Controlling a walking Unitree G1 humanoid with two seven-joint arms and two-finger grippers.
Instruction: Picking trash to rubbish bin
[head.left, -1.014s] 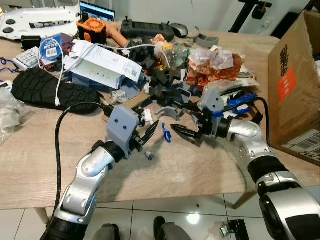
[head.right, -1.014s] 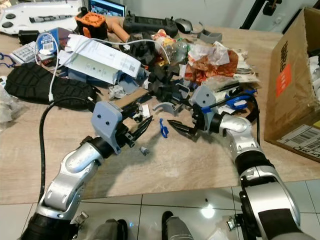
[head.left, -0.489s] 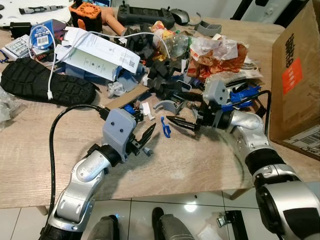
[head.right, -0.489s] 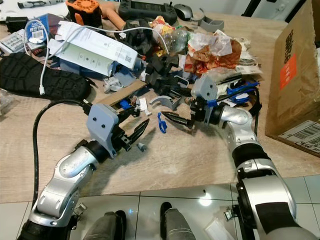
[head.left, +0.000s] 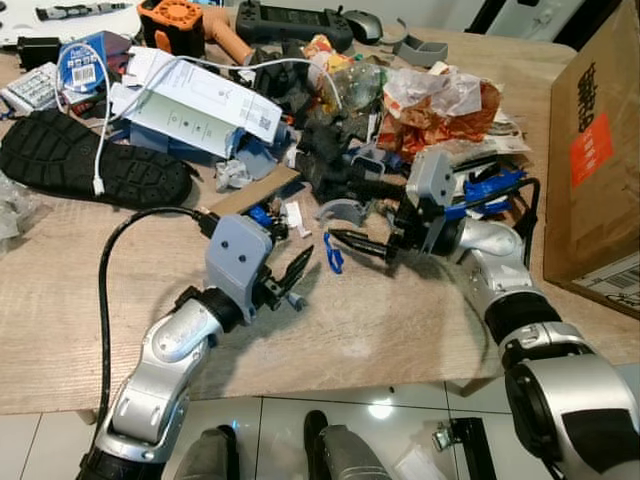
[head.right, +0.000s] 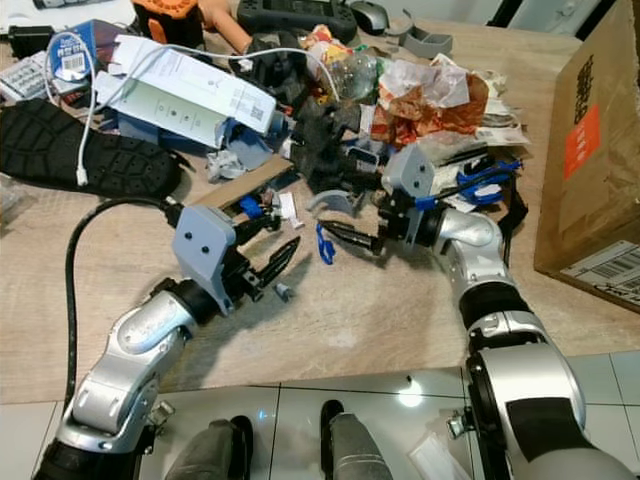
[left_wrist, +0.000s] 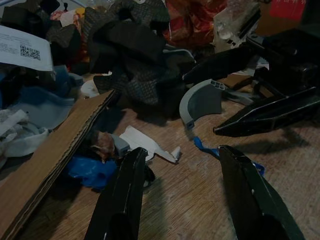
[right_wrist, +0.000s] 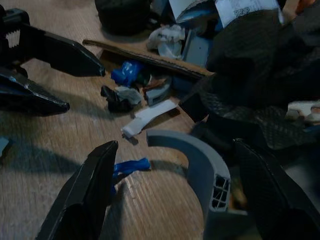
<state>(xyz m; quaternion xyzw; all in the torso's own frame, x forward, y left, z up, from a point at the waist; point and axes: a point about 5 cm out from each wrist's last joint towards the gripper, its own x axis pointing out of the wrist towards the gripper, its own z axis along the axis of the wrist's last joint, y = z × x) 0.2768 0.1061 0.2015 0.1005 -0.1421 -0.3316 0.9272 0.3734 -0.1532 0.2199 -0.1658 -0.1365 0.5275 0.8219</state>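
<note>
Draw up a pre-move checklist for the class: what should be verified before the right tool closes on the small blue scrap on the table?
1. Right tool open: ok, fingers spread.
2. Blue scrap lies free on the table: ok.
3. Scrap between the right tool's fingers: not ok, it lies at one fingertip.
4. Grey curved piece out of the closing path: not ok, it sits between the fingers.
5. Left tool apart from the scrap: ok, open and empty.
6. Rubbish bin located: cannot tell; a cardboard box stands on the right.
</note>
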